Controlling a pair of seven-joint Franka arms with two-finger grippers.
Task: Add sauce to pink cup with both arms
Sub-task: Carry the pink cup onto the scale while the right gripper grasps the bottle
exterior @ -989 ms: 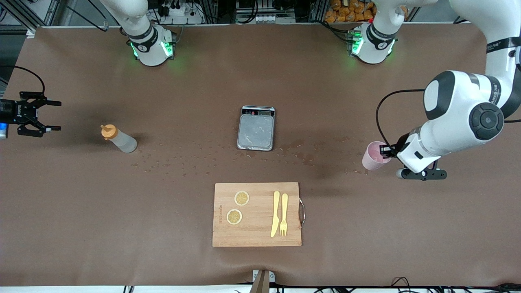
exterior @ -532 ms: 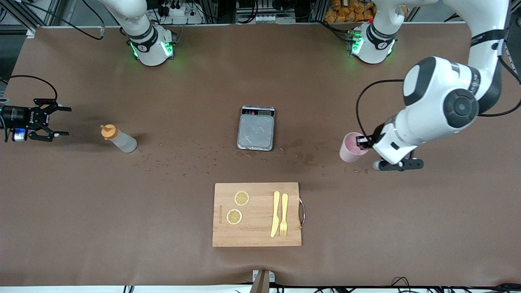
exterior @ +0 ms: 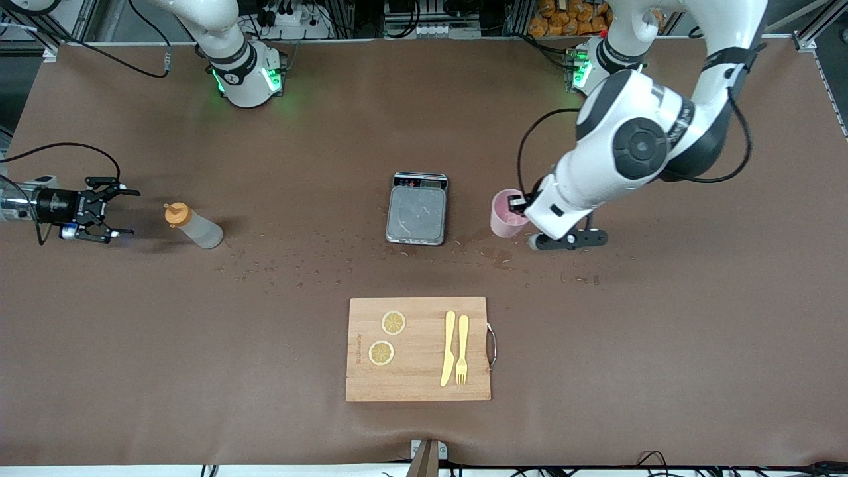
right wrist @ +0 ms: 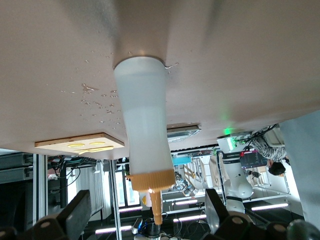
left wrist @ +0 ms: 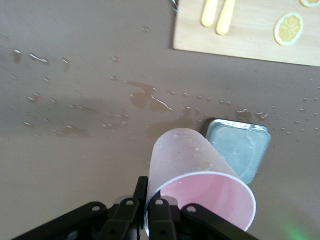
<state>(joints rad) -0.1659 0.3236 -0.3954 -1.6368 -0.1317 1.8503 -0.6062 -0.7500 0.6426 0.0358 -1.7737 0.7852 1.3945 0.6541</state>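
Left of frame, mid-height: sauce [exterior: 192, 226] standing just right of right gripper [exterior: 118, 212], fingers spread, empty.
Upright axis, nozzle up; nearest arm by far. Right of centre: left gripper [exterior: 522, 211] clamped on pink cup [exterior: 505, 212], beside scale [exterior: 417, 209].

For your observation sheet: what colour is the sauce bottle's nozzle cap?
Orange, clearest in the right wrist view: nozzle cap.

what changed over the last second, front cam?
The left gripper, shut on the pink cup, carried it toward the scale. The right gripper, open, closed in on the sauce bottle without touching it. Bottle, scale and cutting board stayed put.
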